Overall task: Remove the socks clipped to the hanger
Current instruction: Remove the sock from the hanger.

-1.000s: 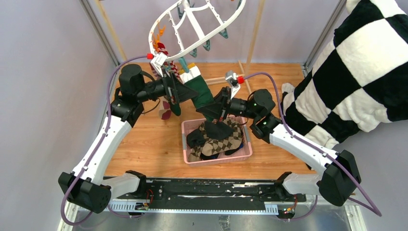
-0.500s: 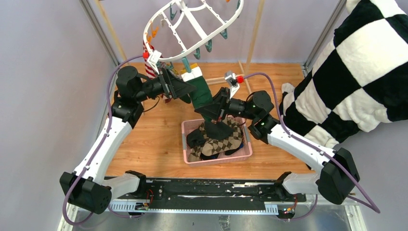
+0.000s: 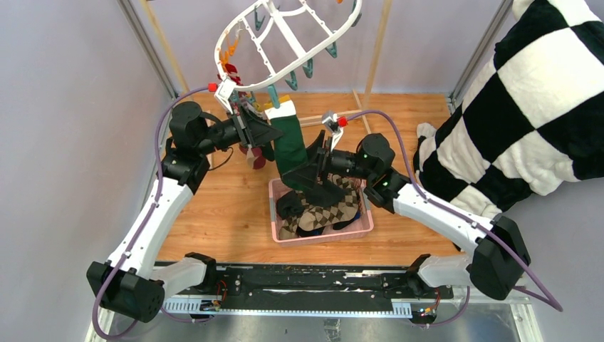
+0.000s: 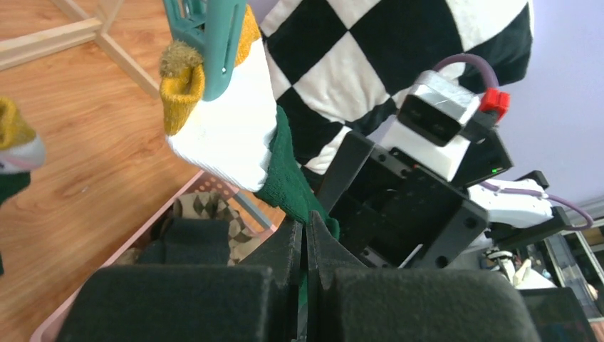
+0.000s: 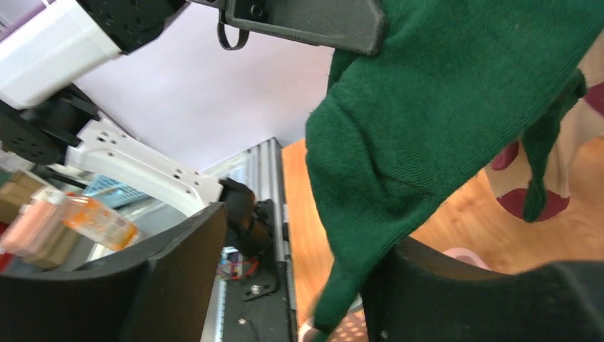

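Pink basket: sits on the wooden table, near centre, with a brown argyle sock and darker socks heaped inside.
Right gripper: hangs just above the basket's far left corner. Its fingers are spread wide, and the lower end of the dark green sock hangs between them, brushing the right finger.
Left gripper: reaches in from the left, fingers pressed together on the sock's left edge, with a sliver of green cloth nipped between them.
Dark green sock: hangs upright between the two grippers, its white-and-yellow cuff held by a teal clip.
Hanger: tilted above the far edge of the table. A red-and-white sock is at its left end.
Checkered cloth: drapes down the right side.
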You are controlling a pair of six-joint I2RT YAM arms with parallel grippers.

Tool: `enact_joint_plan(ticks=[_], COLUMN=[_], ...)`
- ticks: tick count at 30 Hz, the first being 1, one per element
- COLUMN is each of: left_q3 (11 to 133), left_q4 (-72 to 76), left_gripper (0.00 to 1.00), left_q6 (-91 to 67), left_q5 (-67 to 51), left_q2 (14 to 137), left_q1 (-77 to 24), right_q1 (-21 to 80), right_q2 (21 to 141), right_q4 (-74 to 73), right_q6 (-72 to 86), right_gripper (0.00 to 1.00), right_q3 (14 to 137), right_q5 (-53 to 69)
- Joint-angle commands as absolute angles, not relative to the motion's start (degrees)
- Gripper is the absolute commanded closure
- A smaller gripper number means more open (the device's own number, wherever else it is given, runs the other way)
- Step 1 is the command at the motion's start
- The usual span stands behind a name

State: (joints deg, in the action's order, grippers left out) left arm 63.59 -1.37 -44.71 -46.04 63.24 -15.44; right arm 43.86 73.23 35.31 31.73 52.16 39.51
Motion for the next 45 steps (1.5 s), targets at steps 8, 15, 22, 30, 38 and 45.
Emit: enact_joint_plan(ticks=[8, 15, 22, 30, 38, 45], left_q3=[65.5, 65.9, 66.3, 66.6, 67.7, 68.8], left_q4=[-11.9, -11.5, -12.2, -13.2, -15.8, -19.0], left_gripper=[1.0, 1.0, 1.0, 1.0, 1.0, 1.0], left_q6=[-36.4, -36.5, -35.9, -35.1, -32.9, -30.5], left_q5=[-48.7, -50.9, -52.5, -52.4, -51.4, -50.1], left_q2=[60.8, 60.9, 60.7, 60.0, 59.7, 59.8], left_q1=[-13.5, -13.5, -13.5, -13.5, -13.5, -13.5], right_q1=[38.2, 36.8, 36.8, 36.9, 36.8, 36.8], right_q2=[70.6, 81.9, 90.4, 96.8, 101.2, 103.3], right_q4=[18.3, 24.9, 32.8, 40.4, 46.1, 50.5], right_q6=[22.6, 31.6, 37.6, 41.3, 45.3, 49.5], right_gripper=[0.03, 0.02, 0.0, 0.07, 0.28, 0.48], right_q3=[64.7, 75.2, 81.0, 86.3, 88.7, 89.7], right_q5=[33.2, 34.9, 35.7, 32.5, 30.5, 31.7])
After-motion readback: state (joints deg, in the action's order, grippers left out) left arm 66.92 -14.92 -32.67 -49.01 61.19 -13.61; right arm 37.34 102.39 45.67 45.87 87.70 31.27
